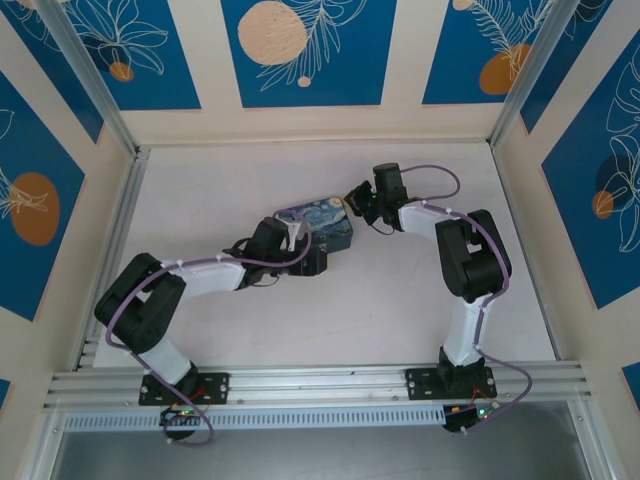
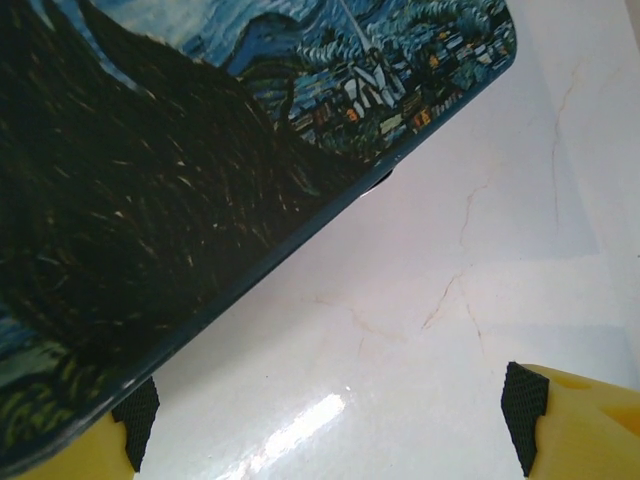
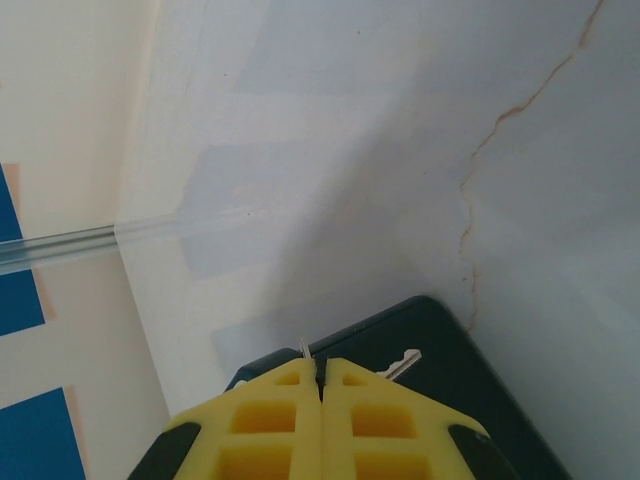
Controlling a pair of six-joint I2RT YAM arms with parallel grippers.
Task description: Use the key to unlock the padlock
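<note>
The right fingers (image 3: 338, 388) are pressed together on the key (image 3: 403, 361) over the painted tin (image 3: 470, 400). The left fingers (image 2: 565, 425) are spread apart beside the tin on the desk (image 2: 480, 250).

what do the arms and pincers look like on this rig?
Both the left arm and right arm: black joints, white links, purple cables looped alongside. The left pincer and right pincer: blocky yellow fingers, black pads.

Top view: a painted tin (image 1: 330, 225) blocks the centre, left gripper (image 2: 330, 425) close at its lower left, right gripper (image 3: 322, 372) at its upper right. Bare table (image 1: 400, 310) lies open at lower centre.
</note>
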